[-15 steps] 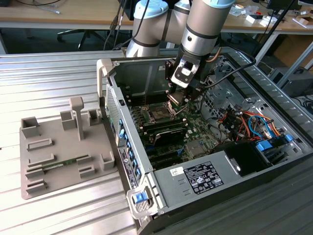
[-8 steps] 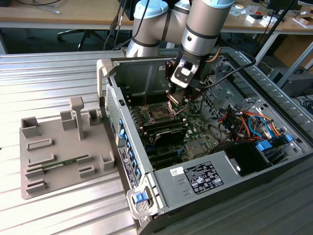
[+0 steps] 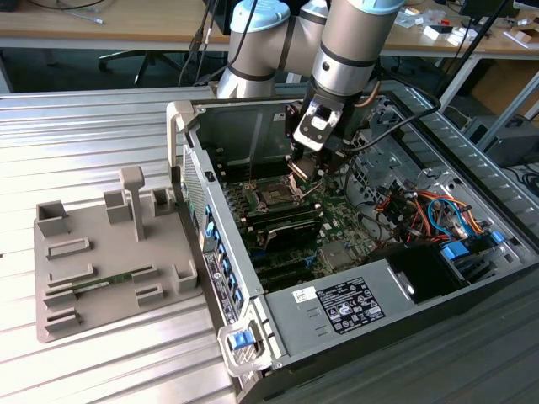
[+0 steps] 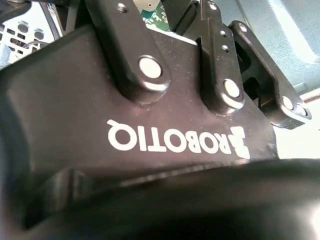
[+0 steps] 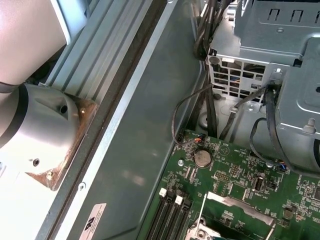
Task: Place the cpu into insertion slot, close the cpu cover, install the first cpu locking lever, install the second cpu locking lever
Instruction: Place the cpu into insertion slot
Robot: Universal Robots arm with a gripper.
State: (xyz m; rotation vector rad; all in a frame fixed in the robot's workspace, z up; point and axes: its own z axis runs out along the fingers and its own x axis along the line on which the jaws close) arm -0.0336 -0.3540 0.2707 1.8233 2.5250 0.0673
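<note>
Black body of my gripper (image 3: 303,169) low inside open computer case (image 3: 244,135), tip just above green motherboard (image 3: 333,217). Grip closed or apart: cannot tell. Insertion slot (image 3: 276,196) just beside tip, toward exterior view's left; dark centre, silver rim. Long black memory slots (image 3: 286,225) near it. First wrist view: coin battery (image 5: 202,158) on board, dark cables (image 5: 210,100) beside drive cage (image 5: 265,45). Grey parts fixture (image 3: 93,269) on ribbed table (image 3: 84,135), close beside case.
</note>
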